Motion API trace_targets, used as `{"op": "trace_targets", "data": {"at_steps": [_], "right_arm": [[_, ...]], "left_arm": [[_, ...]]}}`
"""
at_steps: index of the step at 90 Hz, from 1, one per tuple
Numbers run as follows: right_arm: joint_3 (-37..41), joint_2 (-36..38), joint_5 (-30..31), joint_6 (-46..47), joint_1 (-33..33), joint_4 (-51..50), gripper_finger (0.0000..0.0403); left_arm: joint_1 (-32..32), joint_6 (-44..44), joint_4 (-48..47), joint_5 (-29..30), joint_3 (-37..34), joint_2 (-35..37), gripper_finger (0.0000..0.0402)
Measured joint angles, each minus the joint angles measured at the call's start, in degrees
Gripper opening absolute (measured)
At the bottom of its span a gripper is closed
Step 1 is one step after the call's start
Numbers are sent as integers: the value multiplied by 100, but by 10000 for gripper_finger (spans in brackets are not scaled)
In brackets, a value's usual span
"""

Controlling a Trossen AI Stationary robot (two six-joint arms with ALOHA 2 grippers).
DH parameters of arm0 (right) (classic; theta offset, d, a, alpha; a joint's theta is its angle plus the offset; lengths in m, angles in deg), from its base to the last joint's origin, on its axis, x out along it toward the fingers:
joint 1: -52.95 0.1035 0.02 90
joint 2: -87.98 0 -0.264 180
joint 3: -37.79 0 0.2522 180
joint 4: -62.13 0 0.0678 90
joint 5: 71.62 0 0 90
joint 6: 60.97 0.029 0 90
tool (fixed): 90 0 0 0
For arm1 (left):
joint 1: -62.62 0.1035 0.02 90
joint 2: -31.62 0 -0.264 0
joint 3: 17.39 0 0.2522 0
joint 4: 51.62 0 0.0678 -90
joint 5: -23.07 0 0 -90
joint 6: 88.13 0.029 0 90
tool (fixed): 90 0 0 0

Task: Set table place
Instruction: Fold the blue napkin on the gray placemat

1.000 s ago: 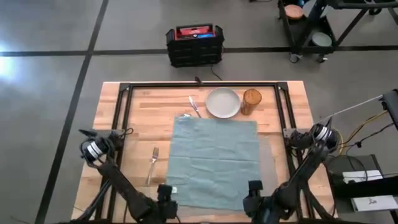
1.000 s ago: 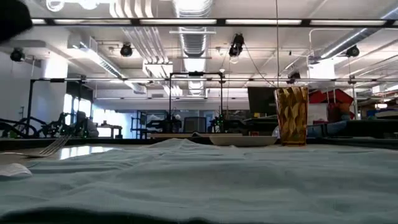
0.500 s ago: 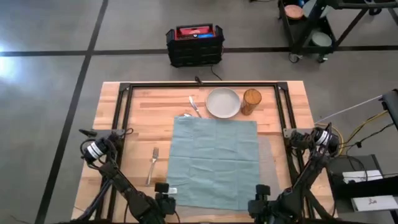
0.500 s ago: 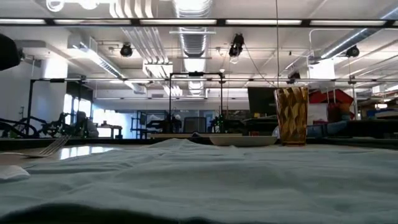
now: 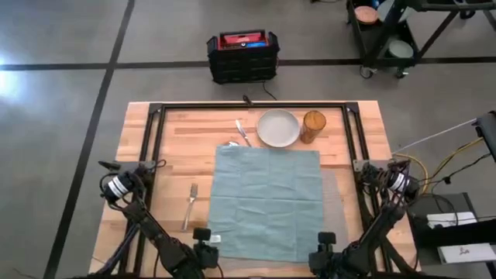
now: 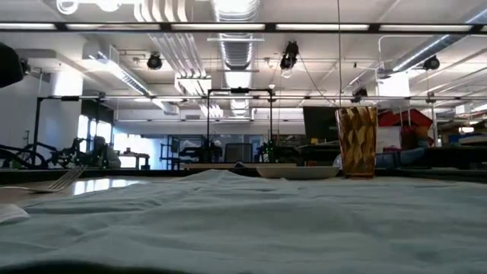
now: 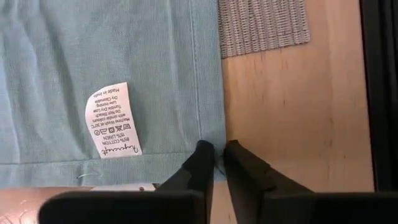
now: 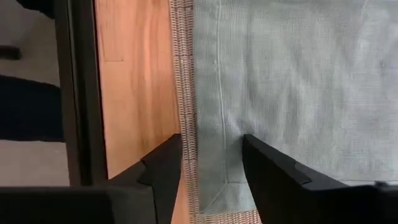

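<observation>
The teal napkin [image 5: 267, 201] lies spread flat over the grey placemat [image 5: 332, 198] in the middle of the table [image 5: 170, 136]. My left gripper [image 7: 217, 149] stands at the napkin's near left corner, next to its white label [image 7: 113, 119], with the fingers almost together. My right gripper [image 8: 211, 155] stands open over the near right corner, one finger on either side of the hem. The fork [image 5: 190, 203] lies left of the napkin. The knife [image 5: 242, 132], spoon [image 5: 231, 144], plate [image 5: 277, 128] and amber glass [image 5: 313, 125] stand beyond its far edge. My left gripper has the napkin's near left corner [image 7: 217, 171] between its two fingers, which come from above and straddle the near hem. The cloth there lies flat and slack on the table. One layer or more, I cannot tell.
The black metal frame [image 5: 248, 107] runs along the table's far side and down both flanks. A black crate [image 5: 242, 56] sits on the floor beyond the table. Bare wood shows left of the fork and along the far left.
My right gripper has gone a little toward the table's right edge, over the napkin's near right corner. My left gripper has shifted slightly toward the left edge. The napkin's near left corner with its label has sunk flatter onto the table.
</observation>
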Motion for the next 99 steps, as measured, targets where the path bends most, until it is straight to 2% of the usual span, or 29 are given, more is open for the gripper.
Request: {"op": "trace_targets", "data": {"at_steps": [13,38,59,74,99], "right_arm": [[21,99,-26,-2,0,-2,111],[19,125,-132,-55,4,-201,7],[-195,114,-179,-2,4,-771,1],[-506,213,-187,-16,17,-1159,1],[-648,262,-124,-54,15,-1329,0]], "left_arm": [[0,49,22,7,-2,-2,20],[0,109,40,42,-4,-2,20],[11,82,57,73,-20,102,19],[26,37,25,118,-27,471,2],[19,-133,-60,81,-17,937,1]]}}
